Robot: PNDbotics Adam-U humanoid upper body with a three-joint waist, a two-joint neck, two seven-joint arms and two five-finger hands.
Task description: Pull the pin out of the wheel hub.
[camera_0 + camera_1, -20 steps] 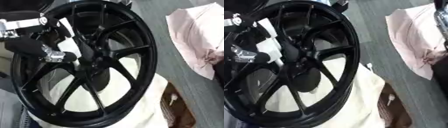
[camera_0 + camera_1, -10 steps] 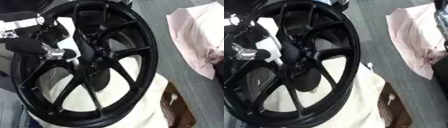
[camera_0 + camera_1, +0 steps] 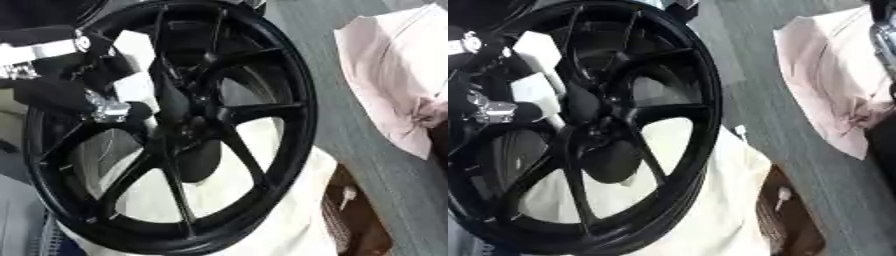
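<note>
- The wheel (image 3: 297, 125) lies face up over a white cloth (image 3: 289, 215), with its spoked face toward us and tilted; a pink cloth (image 3: 394, 75) lies well apart on the right.
- The left hand (image 3: 66, 92) comes in from the left and reaches between the spokes, right up against the hub (image 3: 188, 130).
- Change over the last second is small: the hand sits at almost the same place by the hub as before. Its white parts now show a bit more clearly against the black spokes. The wheel has turned slightly clockwise, while the cloths and floor stay in place.
- Whether the hand is closed on anything, we cannot tell: the black hand runs into the black spokes at the hub.
- We cannot make out the pin itself. A pale strip (image 3: 555, 120) runs from the hand toward the hub; it could be the pin or part of the hand.
- Our judgement is that the pin is likely still seated at the hub, since nothing shows clear of it.
- So the task looks not done yet: the hand is placed for the pull, but no pull-out shows.
- The next move probably calls for a straight pull away from the hub, and the wheel could shift on the cloth.
- What is likely the right hand shows at the right edge of the right eye view.
</note>
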